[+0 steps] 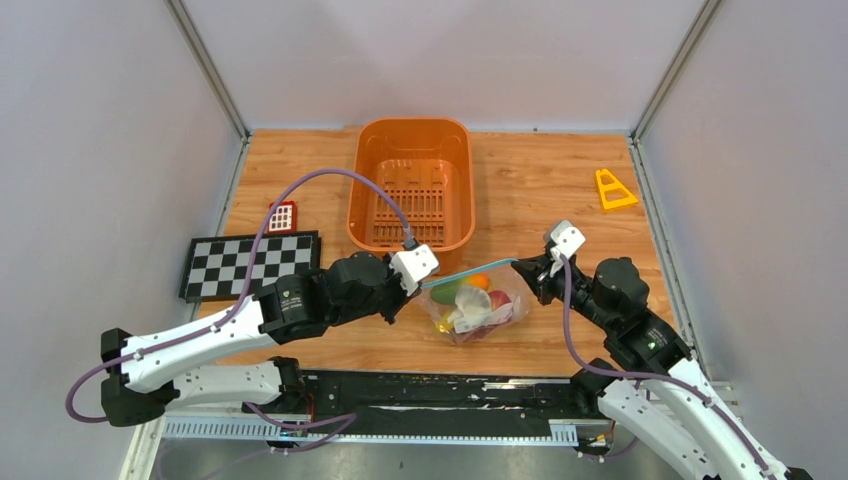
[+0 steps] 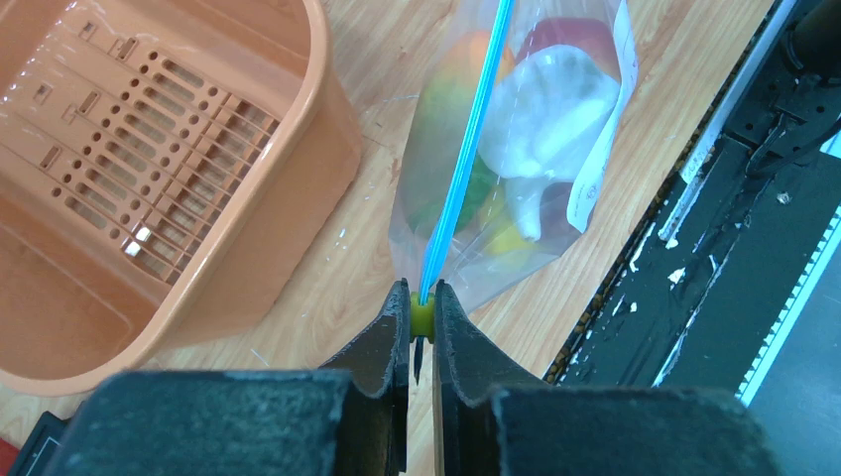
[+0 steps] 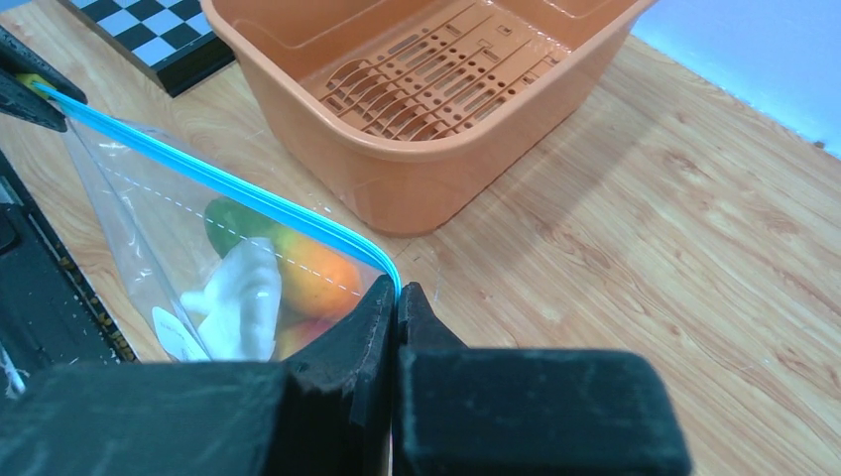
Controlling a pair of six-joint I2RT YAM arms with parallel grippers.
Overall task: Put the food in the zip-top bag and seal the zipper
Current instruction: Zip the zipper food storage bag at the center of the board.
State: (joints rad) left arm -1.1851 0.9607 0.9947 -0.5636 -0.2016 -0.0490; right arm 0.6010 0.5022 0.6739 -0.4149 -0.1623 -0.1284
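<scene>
The clear zip-top bag [image 1: 503,318] hangs just above the table between both grippers, its teal zipper [image 1: 470,271] stretched along the top. Inside lies the food [image 1: 470,300]: a white piece [image 2: 550,109], an orange piece [image 3: 322,278] and green, red and yellow ones. My left gripper [image 1: 418,285] [image 2: 422,297] is shut on the yellow-green slider [image 2: 422,315] at the zipper's [image 2: 466,149] left end. My right gripper [image 1: 522,265] [image 3: 398,293] is shut on the bag's right corner, where the zipper [image 3: 218,178] ends.
An orange slotted basket [image 1: 360,190] stands just behind the bag. A checkerboard [image 1: 250,262] and a small red grid block [image 1: 282,215] lie at the left. A yellow triangular piece [image 1: 613,190] sits at the back right. A black rail [image 1: 450,390] runs along the near edge.
</scene>
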